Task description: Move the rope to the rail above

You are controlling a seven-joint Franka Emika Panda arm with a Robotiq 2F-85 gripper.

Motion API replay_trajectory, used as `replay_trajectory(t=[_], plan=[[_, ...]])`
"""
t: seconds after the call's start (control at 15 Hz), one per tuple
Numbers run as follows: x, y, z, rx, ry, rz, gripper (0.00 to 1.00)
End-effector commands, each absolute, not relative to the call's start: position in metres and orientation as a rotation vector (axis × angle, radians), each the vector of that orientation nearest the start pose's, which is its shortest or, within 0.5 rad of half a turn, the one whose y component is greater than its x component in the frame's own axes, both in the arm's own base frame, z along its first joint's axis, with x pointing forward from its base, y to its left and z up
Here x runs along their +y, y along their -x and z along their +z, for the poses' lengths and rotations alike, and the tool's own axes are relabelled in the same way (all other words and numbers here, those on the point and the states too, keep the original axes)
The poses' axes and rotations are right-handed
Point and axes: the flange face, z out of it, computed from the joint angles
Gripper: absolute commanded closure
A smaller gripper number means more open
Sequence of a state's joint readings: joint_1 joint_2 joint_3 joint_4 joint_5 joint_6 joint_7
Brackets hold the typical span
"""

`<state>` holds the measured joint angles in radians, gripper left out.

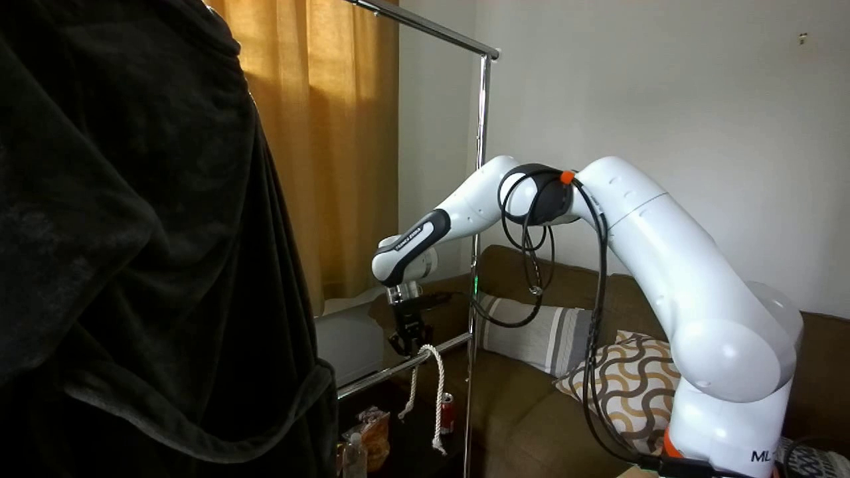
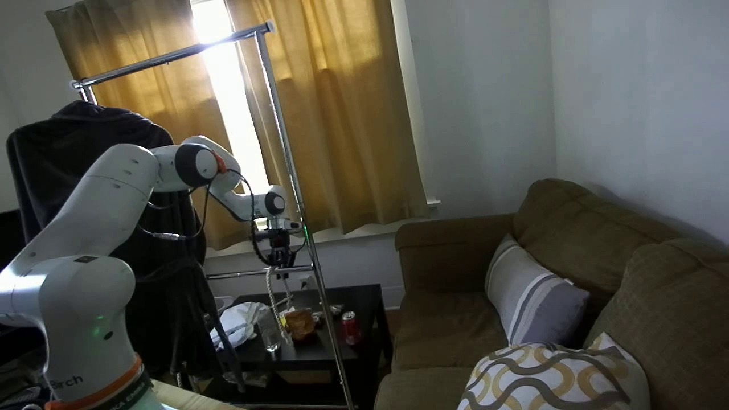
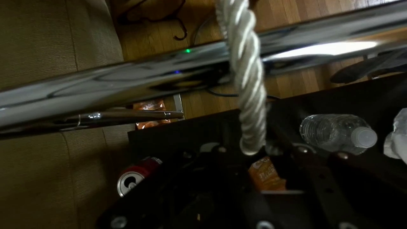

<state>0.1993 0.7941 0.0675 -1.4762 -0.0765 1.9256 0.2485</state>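
Note:
The white twisted rope [image 1: 439, 392] is draped over the lower crossbar [image 1: 372, 383], both ends hanging; it also shows in an exterior view [image 2: 272, 296]. The rail is the top bar of the rack [image 1: 431, 28], well above the gripper; it also shows in an exterior view [image 2: 165, 58]. My black gripper [image 1: 410, 350] points down beside the crossbar, at the upper part of the rope. In the wrist view the rope [image 3: 248, 76] crosses the crossbar and runs down between the dark fingers [image 3: 254, 144]. It is too dark to tell whether they press on the rope.
A dark robe [image 2: 91, 136] hangs on the rack. The rack's upright pole [image 1: 479, 133] stands close to the arm. Below is a black table [image 2: 364, 302] with a red can [image 2: 351, 328], a clear bottle [image 3: 337, 132] and an orange snack bag [image 3: 267, 175]. A brown sofa [image 2: 444, 307] stands alongside.

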Motion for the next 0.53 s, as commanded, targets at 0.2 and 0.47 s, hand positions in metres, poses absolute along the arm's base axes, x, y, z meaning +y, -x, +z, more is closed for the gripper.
replay_trajectory(t=[0.2, 0.47], plan=[[0.170, -0.659, 0.170, -0.086, 3.217, 0.561, 0.12], [0.170, -0.658, 0.162, -0.101, 3.204, 0.581, 0.09]])
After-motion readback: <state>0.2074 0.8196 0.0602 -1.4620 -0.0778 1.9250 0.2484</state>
